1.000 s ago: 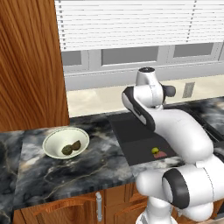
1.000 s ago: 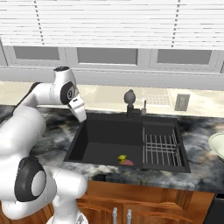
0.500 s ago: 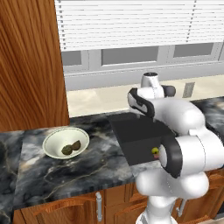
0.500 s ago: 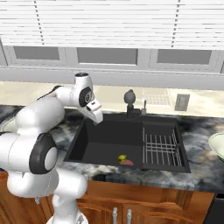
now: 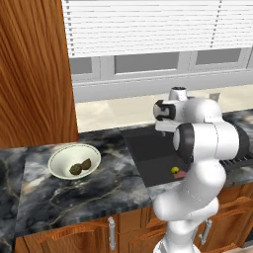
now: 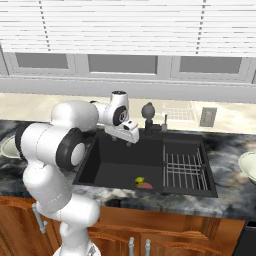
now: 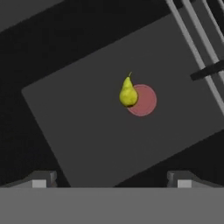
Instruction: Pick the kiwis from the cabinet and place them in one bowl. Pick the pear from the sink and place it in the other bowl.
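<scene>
A: We are in a kitchen with a dark stone counter (image 5: pixel 94 190) under a window with blinds (image 6: pixel 125 22). Left of the sink (image 6: pixel 117 162) sits one bowl (image 5: pixel 74 161) with both kiwis (image 5: pixel 80 167) inside.

B: So we think the kiwi part is done. Now we go for the pear (image 7: pixel 127 92). It lies on the sink floor, touching a flat pink thing (image 7: pixel 143 100).

A: Our gripper (image 7: pixel 111 179) hangs over the sink, jaws wide apart, holding nothing.

B: Next we must drop down and close on the pear. The wire rack (image 6: pixel 184 170) is on the sink's right side, inside it. The other bowl (image 6: pixel 248 166) waits right of the sink.
</scene>
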